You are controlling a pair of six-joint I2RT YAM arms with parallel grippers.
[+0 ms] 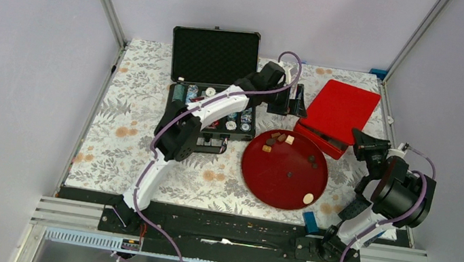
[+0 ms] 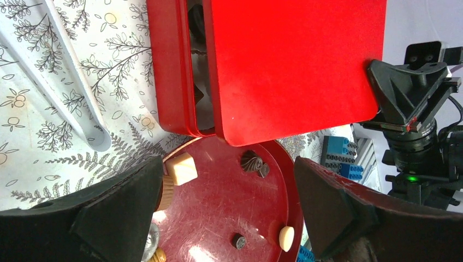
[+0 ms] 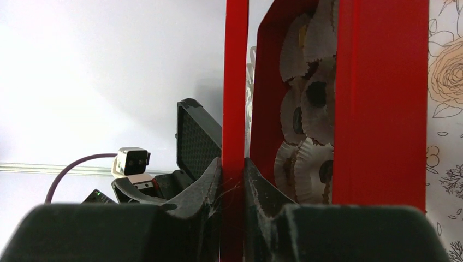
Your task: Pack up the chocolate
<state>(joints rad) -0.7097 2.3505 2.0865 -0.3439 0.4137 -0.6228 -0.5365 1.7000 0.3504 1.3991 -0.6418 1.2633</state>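
Small chocolate pieces lie on a round red plate (image 1: pixel 277 178): a cluster (image 1: pixel 277 139) at its far edge, dark ones (image 1: pixel 313 160) and a cream oval (image 1: pixel 308 198). In the left wrist view the plate (image 2: pixel 218 207) holds a cream cube (image 2: pixel 182 168), a dark shell piece (image 2: pixel 251 161) and a cream oval (image 2: pixel 286 238). My left gripper (image 1: pixel 286 99) (image 2: pixel 228 180) is open and empty above the plate's far edge. My right gripper (image 1: pixel 359 141) (image 3: pixel 233 164) is shut on the edge of the red box lid (image 1: pixel 340 108) (image 3: pixel 235 82) and holds it raised. The red box (image 3: pixel 382 109) holds white paper cups (image 3: pixel 308 114).
A black case (image 1: pixel 216 57) with poker chips stands open at the back, under the left arm. White tongs (image 2: pixel 71 82) lie on the floral cloth left of the red box. Blue bricks (image 1: pixel 310 221) (image 2: pixel 338 155) lie near the right arm's base.
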